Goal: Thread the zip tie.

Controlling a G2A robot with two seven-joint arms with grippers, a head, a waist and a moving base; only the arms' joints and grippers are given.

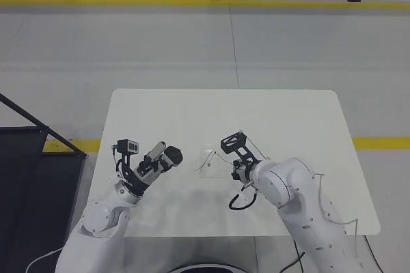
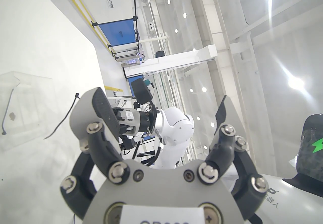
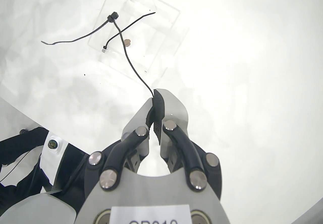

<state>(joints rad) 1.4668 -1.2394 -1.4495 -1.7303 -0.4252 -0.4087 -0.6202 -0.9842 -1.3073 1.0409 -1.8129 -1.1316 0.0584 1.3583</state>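
Observation:
My right gripper point(image 3: 153, 95) is shut on one end of a black zip tie point(image 3: 131, 63), held well above the white table point(image 1: 294, 123). The strap runs from the fingertips to the tie's square head point(image 3: 112, 17); a second length sticks out from the head above the table. A second, smaller tie point(image 3: 131, 24) lies across a clear plastic plate point(image 3: 161, 23). In the top view the right gripper point(image 1: 234, 166) is just right of the plate point(image 1: 206, 168). My left gripper point(image 1: 172, 157) is left of the plate, open point(image 2: 161, 104), tilted upward with nothing between its fingers.
A small brown spot point(image 3: 127, 42) sits on the clear plate. The far half of the table is bare white surface. A black frame and dark panel point(image 1: 20, 177) stand beside the table's left edge. A yellow floor line point(image 1: 389, 142) runs past both sides.

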